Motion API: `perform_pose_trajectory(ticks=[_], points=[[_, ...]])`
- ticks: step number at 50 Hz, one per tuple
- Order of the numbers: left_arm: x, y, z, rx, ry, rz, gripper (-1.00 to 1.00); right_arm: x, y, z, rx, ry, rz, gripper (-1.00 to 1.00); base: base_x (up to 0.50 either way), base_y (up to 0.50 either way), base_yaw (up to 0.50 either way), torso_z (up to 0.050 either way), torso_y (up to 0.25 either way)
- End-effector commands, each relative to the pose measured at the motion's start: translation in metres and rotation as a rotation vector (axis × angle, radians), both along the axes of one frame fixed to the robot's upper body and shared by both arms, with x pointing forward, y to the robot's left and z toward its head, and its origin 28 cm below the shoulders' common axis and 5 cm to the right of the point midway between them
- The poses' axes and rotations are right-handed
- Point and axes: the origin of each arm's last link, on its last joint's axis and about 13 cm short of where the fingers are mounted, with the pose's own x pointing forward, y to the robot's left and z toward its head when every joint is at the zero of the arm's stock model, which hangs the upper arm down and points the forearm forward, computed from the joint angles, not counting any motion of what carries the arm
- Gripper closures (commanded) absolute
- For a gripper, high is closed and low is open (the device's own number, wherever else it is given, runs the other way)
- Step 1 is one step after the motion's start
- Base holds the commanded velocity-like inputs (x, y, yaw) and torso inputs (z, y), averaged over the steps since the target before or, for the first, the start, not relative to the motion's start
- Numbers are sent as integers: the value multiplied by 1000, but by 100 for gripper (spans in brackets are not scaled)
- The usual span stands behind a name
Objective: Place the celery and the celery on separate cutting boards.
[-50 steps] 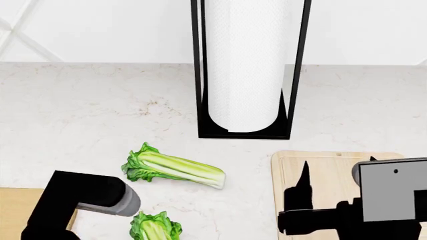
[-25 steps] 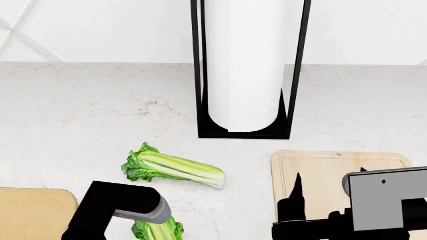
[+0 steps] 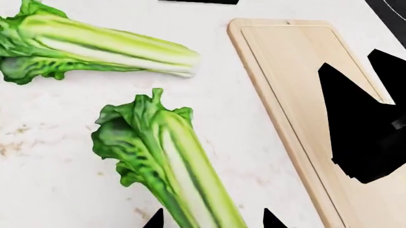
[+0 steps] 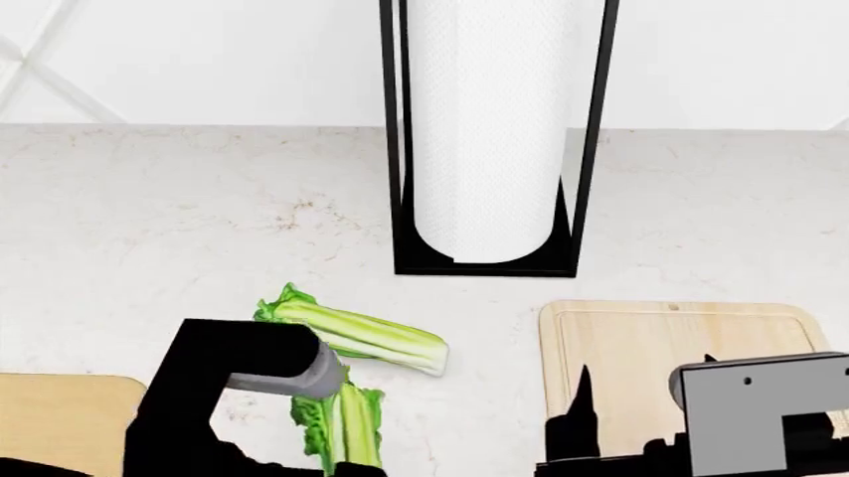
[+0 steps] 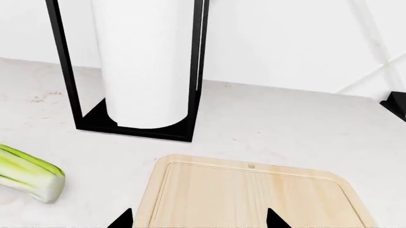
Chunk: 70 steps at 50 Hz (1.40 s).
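Note:
One celery (image 4: pixel 358 338) lies on the white counter, leaves to the left; it also shows in the left wrist view (image 3: pixel 108 45). The other celery (image 4: pixel 342 422) lies nearer me, partly under my left arm. My left gripper (image 3: pixel 214 221) is closed on this celery's stalk (image 3: pixel 190 180), holding it. The pale cutting board (image 4: pixel 663 338) with a rim groove is at the right. My right gripper (image 5: pixel 199 221) is open and empty over that board (image 5: pixel 254 194). The tan cutting board (image 4: pixel 60 417) is at the lower left.
A tall black paper towel holder (image 4: pixel 491 139) with a white roll stands at the back middle, just behind the pale board. The white wall runs behind the counter. My right arm shows as a black shape (image 3: pixel 362 128) over the pale board.
My left arm has moved right and forward over the near celery, uncovering the tan board. The near celery now shows a little farther up. My right gripper has drawn back toward me.

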Motion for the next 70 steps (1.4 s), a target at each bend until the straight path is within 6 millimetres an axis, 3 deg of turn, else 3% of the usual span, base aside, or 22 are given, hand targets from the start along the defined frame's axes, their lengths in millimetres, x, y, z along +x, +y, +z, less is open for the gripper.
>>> perform_pose_trajectory(ticks=[1,15,26,38,59,70], points=[[5,8,41,-100,-62,72,100,-1,-2,1,6,-5,-6,-100,0,0,0,0,0],[-18,40,63,-128,-143,141,100,-2,-2,9,7,-29,-11,-100,0,0,0,0,0],[-21,97,57,-3,-162,333,100,0,4,39,-35,-64,36,-100,0,0,0,0,0],[-8,152,74,-7,-190,532,100,7,12,44,-54,-45,75,-100,0,0,0,0,0],[9,175,53,63,-116,629,100,7,18,43,-57,-15,122,-100,0,0,0,0,0],[13,179,19,110,-30,655,100,7,19,43,-57,-10,124,-100,0,0,0,0,0]])
